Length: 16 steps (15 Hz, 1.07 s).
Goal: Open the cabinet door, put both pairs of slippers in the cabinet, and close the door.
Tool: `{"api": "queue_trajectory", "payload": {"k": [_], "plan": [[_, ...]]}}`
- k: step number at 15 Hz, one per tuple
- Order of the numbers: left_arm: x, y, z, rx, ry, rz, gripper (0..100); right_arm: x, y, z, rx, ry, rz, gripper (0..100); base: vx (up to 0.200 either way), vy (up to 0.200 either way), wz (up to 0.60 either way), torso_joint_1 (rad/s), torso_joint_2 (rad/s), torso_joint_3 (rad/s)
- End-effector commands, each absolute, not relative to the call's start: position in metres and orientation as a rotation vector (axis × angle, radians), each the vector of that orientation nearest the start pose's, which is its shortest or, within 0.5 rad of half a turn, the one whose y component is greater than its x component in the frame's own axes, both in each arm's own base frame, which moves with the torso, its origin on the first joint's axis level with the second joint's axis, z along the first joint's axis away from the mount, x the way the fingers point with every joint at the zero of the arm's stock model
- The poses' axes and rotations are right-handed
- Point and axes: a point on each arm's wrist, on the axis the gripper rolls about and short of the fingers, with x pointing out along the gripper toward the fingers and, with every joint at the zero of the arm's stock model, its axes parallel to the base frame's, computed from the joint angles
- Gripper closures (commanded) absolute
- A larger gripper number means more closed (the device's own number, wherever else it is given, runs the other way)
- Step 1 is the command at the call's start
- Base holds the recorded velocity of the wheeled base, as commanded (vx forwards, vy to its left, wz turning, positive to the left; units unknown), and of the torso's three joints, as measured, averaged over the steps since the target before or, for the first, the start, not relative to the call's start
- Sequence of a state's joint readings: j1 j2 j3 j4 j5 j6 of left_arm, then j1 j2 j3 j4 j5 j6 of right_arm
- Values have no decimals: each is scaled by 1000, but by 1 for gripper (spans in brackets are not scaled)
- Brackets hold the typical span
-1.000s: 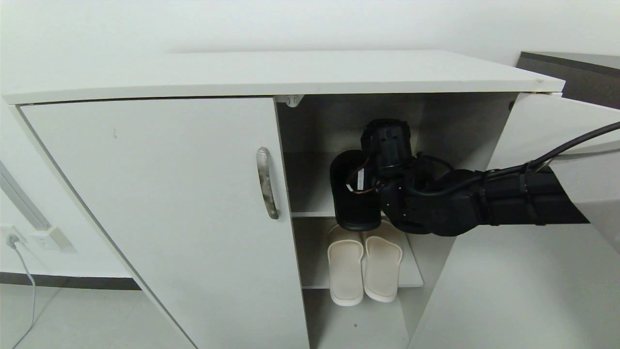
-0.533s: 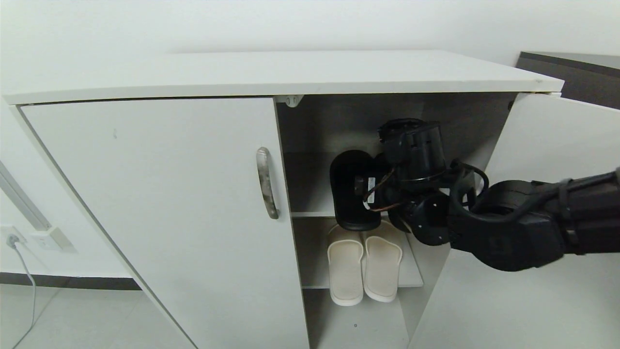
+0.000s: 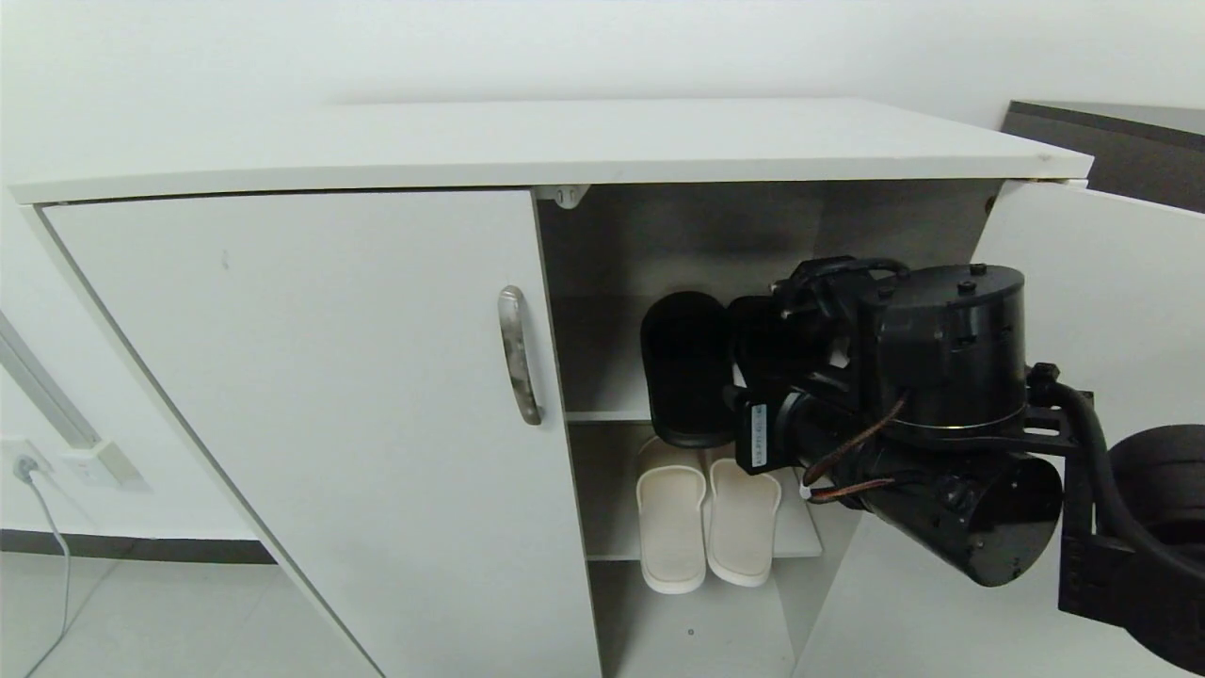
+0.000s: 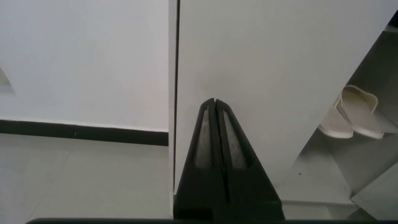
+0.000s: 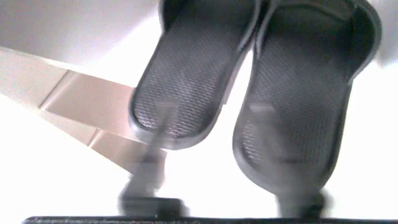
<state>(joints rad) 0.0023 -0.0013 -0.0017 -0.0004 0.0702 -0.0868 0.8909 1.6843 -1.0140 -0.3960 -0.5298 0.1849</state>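
The cabinet (image 3: 565,141) stands with its right door (image 3: 1083,311) open and its left door (image 3: 282,424) closed. The black slippers (image 5: 249,81) lie side by side on the upper shelf (image 3: 602,377), heels at its front edge. The white slippers (image 3: 706,508) lie side by side on the lower shelf (image 3: 607,508). The right gripper (image 5: 211,118) sits just before the black slippers, its blurred fingers apart and gripping nothing. The left gripper (image 4: 214,104) faces the left door, fingers pressed together and empty.
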Motion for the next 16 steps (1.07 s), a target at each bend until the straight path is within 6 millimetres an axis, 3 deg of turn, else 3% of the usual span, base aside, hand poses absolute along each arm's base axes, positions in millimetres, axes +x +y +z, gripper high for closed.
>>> {"api": "queue_trajectory", "payload": {"k": [1,6,12,16], "plan": [[-23,2,76,-87,-5,74,100,207,239,212,-18,264,336,100,0,0,0,0,0,0],[-23,2,76,-88,-6,73,100,214,249,198,-23,262,333,100,0,0,0,0,0,0],[-23,2,76,-88,-6,73,100,214,249,198,-23,262,333,100,0,0,0,0,0,0],[-23,2,76,-89,-5,74,100,214,249,198,-22,263,333,100,-200,0,0,7,0,-1]]}}
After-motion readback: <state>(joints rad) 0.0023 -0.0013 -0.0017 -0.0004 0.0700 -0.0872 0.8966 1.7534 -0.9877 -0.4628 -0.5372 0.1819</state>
